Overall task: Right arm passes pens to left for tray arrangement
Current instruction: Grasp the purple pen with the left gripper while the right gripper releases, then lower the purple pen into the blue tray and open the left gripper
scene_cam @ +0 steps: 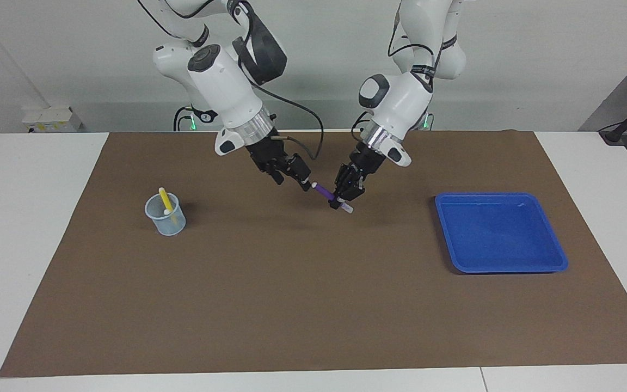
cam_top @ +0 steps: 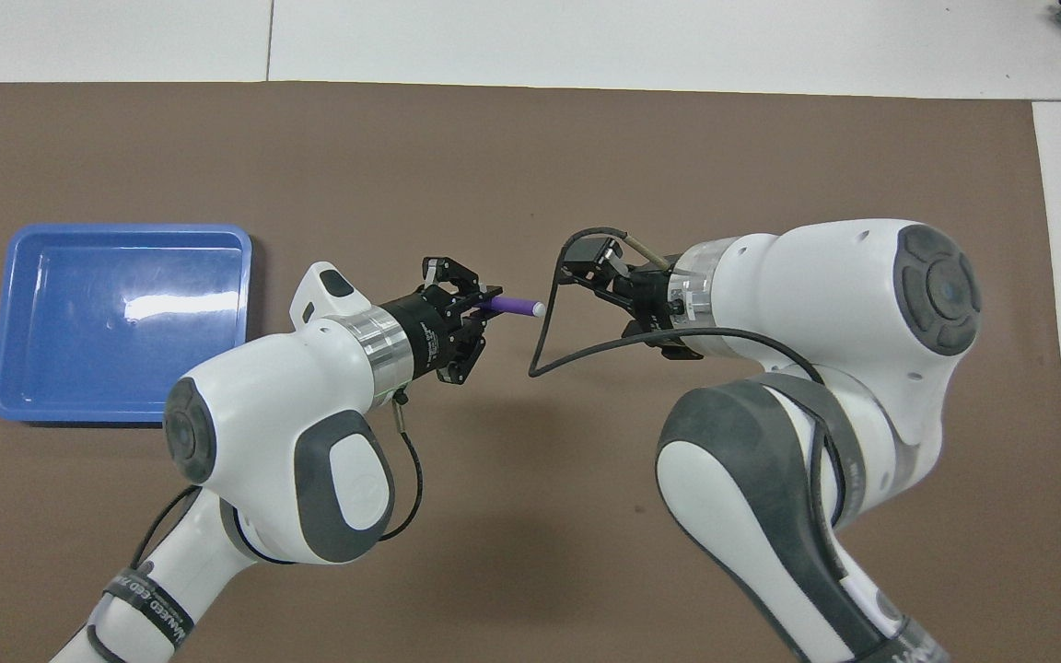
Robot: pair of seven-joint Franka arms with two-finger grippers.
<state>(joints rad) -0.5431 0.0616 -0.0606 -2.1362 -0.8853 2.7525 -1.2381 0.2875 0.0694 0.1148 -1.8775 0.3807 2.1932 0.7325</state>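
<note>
A purple pen point(scene_cam: 324, 193) with a pale end hangs in the air over the middle of the brown mat, and my left gripper point(scene_cam: 342, 201) is shut on its lower part. In the overhead view the purple pen point(cam_top: 514, 305) sticks out of the left gripper point(cam_top: 473, 309) toward my right gripper point(cam_top: 591, 293). The right gripper point(scene_cam: 302, 181) is open and a short gap apart from the pen's pale tip. A yellow pen point(scene_cam: 165, 200) stands in a small translucent cup point(scene_cam: 167, 220). The blue tray point(scene_cam: 501, 234) lies bare at the left arm's end of the table.
A brown mat point(scene_cam: 292, 305) covers most of the white table. The right arm's black cable point(cam_top: 549, 350) loops down between the two grippers. In the overhead view the right arm hides the cup, and the tray point(cam_top: 121, 364) shows beside the left arm.
</note>
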